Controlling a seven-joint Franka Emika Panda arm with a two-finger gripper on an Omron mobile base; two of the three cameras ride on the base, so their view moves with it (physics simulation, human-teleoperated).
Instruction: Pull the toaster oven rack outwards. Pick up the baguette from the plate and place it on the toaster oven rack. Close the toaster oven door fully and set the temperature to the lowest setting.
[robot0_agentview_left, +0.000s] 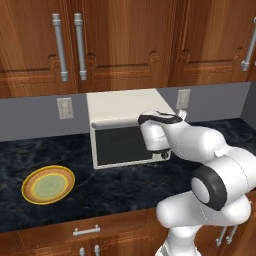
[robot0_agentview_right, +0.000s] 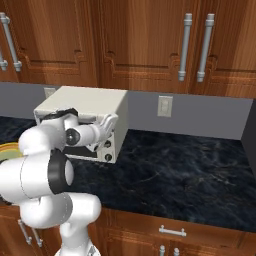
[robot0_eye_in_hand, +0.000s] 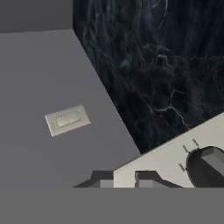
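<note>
toaster oven (robot0_agentview_left: 122, 107): cream-white box at the back of the dark marbled tabletop (robot0_agentview_left: 120, 187), against the grey wall.
toaster oven door (robot0_agentview_left: 122, 145): shut, its dark glass pane upright, the pale bar handle along its top edge.
plate (robot0_agentview_left: 48, 185): on the tabletop, well to the left of the oven; yellow rim, orange ring, pale green centre, nothing on it. the right base view catches just its edge behind the arm.
baguette and rack: cannot be made out; the door's glass is too dark to see through.
hand (robot0_agentview_right: 105, 127): at the oven's right front edge, level with the knobs (robot0_agentview_right: 108, 145). in the left base view the arm's wrist covers this spot.
hand state: fingertips (robot0_eye_in_hand: 146, 180) stand close together, with part of the cream panel edge between them; whether they grip anything cannot be told.
hand view: a dark round knob (robot0_eye_in_hand: 206, 167) with tick marks on the cream panel, to the right of the fingertips; beyond it the tabletop, the grey wall and a wall outlet (robot0_eye_in_hand: 67, 120).
</note>
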